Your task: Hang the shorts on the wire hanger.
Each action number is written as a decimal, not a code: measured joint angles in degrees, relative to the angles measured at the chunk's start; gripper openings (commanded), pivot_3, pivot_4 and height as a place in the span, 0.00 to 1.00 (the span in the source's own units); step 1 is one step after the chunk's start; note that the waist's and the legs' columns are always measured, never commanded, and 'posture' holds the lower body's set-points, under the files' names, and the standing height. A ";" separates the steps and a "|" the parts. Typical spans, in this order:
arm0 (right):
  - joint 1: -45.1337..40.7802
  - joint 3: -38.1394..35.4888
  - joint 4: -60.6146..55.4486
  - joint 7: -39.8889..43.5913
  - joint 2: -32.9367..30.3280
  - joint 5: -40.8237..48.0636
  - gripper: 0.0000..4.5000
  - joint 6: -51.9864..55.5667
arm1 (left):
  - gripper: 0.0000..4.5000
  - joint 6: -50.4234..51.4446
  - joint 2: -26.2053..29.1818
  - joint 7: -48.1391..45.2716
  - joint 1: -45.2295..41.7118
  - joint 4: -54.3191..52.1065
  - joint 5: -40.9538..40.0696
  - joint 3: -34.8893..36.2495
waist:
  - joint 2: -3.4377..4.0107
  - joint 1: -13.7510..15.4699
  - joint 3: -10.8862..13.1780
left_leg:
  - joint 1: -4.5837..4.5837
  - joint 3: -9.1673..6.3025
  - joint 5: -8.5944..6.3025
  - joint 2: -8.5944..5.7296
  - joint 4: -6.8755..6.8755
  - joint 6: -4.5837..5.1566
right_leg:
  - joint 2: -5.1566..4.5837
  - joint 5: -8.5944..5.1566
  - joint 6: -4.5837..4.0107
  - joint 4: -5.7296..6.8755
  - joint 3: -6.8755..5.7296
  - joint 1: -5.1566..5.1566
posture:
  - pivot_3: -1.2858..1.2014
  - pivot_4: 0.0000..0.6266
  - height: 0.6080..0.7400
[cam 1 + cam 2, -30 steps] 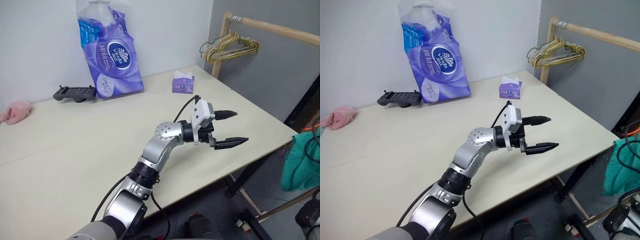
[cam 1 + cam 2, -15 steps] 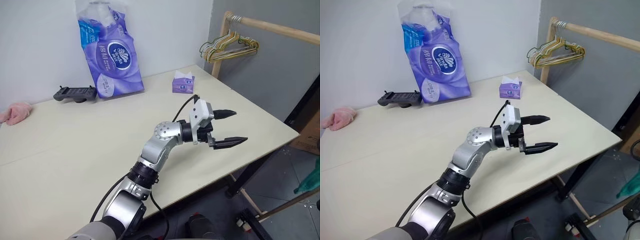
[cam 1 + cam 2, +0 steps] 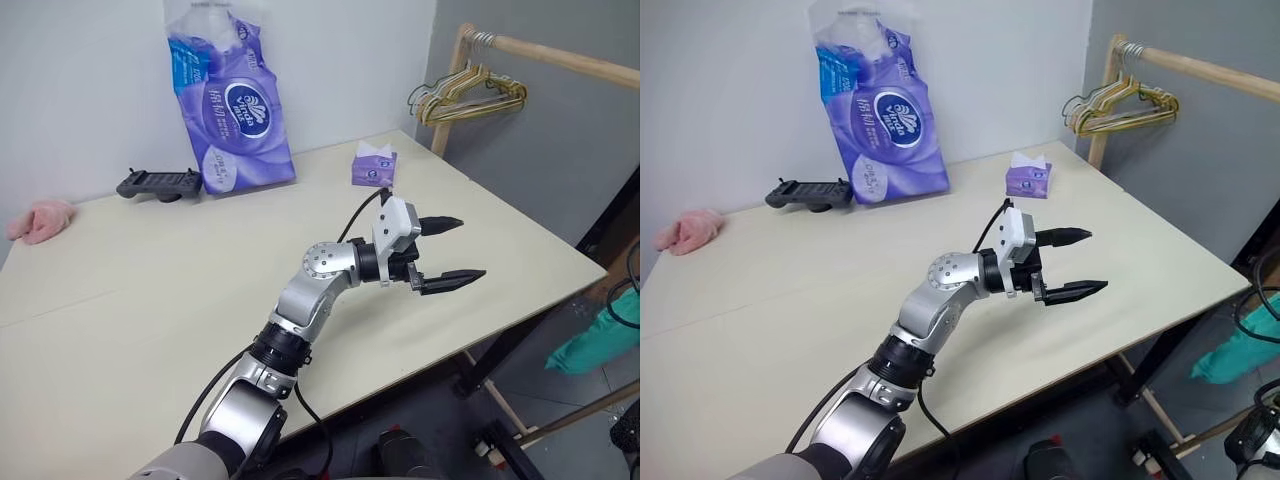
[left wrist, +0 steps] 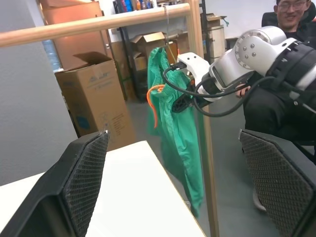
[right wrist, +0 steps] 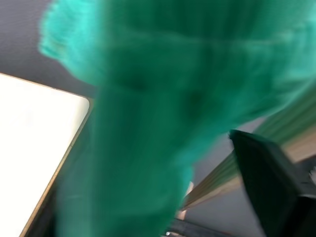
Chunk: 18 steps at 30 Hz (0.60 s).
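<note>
The table (image 3: 150,300) was left bare in front. Past its end, on the wooden rail (image 4: 98,22), the green shorts (image 4: 175,123) were seen hanging full length, apparently by the thin wire hanger (image 4: 167,29) hooked over it. So most of the job looked done. The right pincer (image 4: 181,101) was right against the cloth, but opening, having released it. The left pincer (image 3: 470,247) was spread wide over the table, with nothing gripped. Only backing off seemed left.

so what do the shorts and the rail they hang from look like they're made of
The shorts look like soft, matte teal-green cloth: they hang limp in loose folds, with a thin orange drawstring that seems to be cord. The rail looks like bare, unvarnished pale wood: round, light tan, no shine.
</note>
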 measured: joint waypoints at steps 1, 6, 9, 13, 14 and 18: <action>1.07 -0.83 -4.03 -1.38 1.88 -0.31 0.99 1.33 | 1.00 0.00 0.02 -0.11 0.01 -0.03 -0.03 0.00 | 0.01 0.01 0.00 | 0.00 -0.01 0.00 0.01 -0.01 0.00 | 0.01 0.00 0.00 0.01 0.00 -0.01 | 0.40 0.05 1.00; 2.13 -3.34 -24.25 -6.91 11.68 -3.26 0.99 12.25 | 1.00 0.00 -0.07 -0.51 0.01 -0.04 -0.10 -0.03 | 0.06 -0.13 -0.03 | -0.01 -0.01 -0.01 0.04 -0.01 -0.02 | 0.03 -0.01 0.02 0.05 0.03 -0.06 | 0.38 0.06 1.00; 1.70 -3.05 -31.66 -7.97 14.43 -4.08 0.99 16.88 | 1.00 0.00 -0.28 -0.67 0.00 -0.04 -0.12 -0.13 | 0.06 -0.17 -0.03 | -0.02 0.01 -0.03 0.02 0.00 -0.04 | 0.02 -0.02 0.07 0.03 0.02 -0.07 | 0.38 0.07 1.00; -0.29 1.46 -50.63 -10.95 25.88 -7.95 0.99 25.39 | 1.00 1.44 1.45 -1.79 0.67 -1.18 -0.99 -0.04 | 0.10 -1.21 -0.03 | -0.04 -0.07 -0.07 0.12 -0.02 -0.06 | 0.07 -0.04 0.06 0.07 -0.02 -0.19 | 0.38 0.08 1.00; -0.10 3.36 -53.76 -11.45 28.65 -8.65 0.99 25.96 | 1.00 2.14 2.71 -2.27 1.24 -2.09 -1.32 0.00 | 0.14 -1.62 -0.04 | -0.08 -0.08 -0.08 0.13 -0.04 -0.08 | 0.07 -0.04 0.06 0.09 -0.02 -0.24 | 0.38 0.08 1.00; 0.70 7.21 -58.73 -12.43 33.02 -11.22 0.99 26.16 | 1.00 4.27 7.53 -2.30 2.63 -2.33 -1.73 2.75 | 0.21 -2.02 0.23 | -0.06 -0.11 -0.10 0.09 0.01 -0.13 | 0.03 -0.07 0.09 0.13 -0.05 -0.33 | 0.39 0.10 1.00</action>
